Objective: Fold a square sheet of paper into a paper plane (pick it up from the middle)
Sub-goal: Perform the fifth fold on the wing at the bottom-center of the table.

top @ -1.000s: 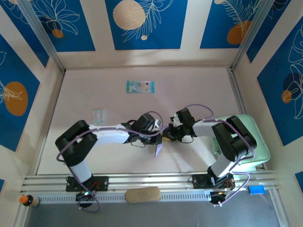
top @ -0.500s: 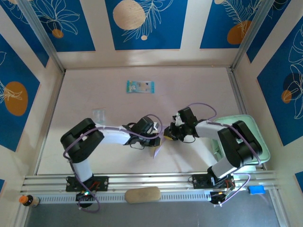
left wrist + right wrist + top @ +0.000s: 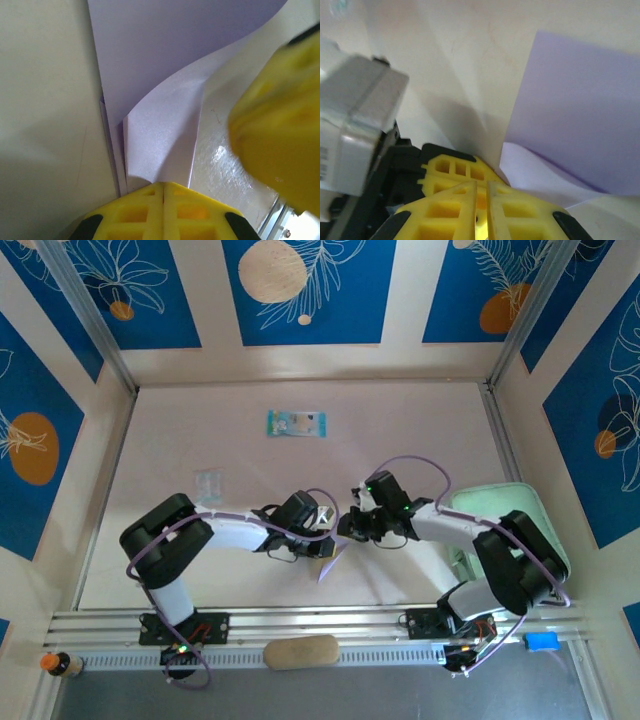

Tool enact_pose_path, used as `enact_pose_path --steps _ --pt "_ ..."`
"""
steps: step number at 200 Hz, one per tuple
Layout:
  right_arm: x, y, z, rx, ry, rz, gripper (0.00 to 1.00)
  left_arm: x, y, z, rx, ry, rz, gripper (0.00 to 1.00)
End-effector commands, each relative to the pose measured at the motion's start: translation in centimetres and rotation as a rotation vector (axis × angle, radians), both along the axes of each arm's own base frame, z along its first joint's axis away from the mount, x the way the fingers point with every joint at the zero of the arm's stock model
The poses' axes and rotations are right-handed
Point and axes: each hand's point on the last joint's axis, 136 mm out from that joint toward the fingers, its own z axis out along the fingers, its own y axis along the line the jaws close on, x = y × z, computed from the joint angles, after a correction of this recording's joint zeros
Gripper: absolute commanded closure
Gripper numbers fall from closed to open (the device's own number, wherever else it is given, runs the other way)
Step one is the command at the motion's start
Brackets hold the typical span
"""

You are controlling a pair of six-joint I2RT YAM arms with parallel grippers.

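Observation:
The pale lilac sheet of paper [image 3: 329, 560], partly folded, hangs with its point toward the near edge between the two arms. My left gripper [image 3: 325, 541] is shut on it. In the left wrist view the paper [image 3: 160, 145] rises from the closed yellow fingertips [image 3: 163, 186] and curls over above them. My right gripper [image 3: 346, 526] sits right beside the left one, its fingers [image 3: 465, 200] almost together with nothing seen between them. The paper [image 3: 580, 115] lies just right of them. The right gripper's finger [image 3: 280, 115] shows blurred next to the sheet.
A blue-green printed packet [image 3: 296, 423] lies far back on the table. A small clear scrap [image 3: 208, 483] lies at the left. The mint-green tray [image 3: 540, 515] sits at the right behind the right arm. A tan oval pad [image 3: 300, 651] rests on the front rail.
The right arm has lifted its gripper a little and turned it slightly. The paper's hanging point has shifted slightly left and nearer. The left gripper keeps hold.

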Motion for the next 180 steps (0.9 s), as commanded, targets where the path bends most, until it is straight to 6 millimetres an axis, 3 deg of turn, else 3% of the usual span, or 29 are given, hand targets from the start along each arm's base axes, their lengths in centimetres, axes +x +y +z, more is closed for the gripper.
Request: enact_pose_path --steps 1,69,180 --pt "-0.4 0.1 -1.5 -0.071 0.001 0.027 0.88 -2.5 3.6 -3.7 0.168 0.115 -0.002 1.0" --pt "0.7 -2.7 -5.0 -0.132 0.084 -0.097 0.88 -2.8 4.1 -3.9 0.177 0.123 0.008 1.0" --pt "4.4 -6.6 -4.7 -0.104 0.054 -0.253 0.88 -3.2 4.6 -4.7 0.192 0.142 0.016 1.0"
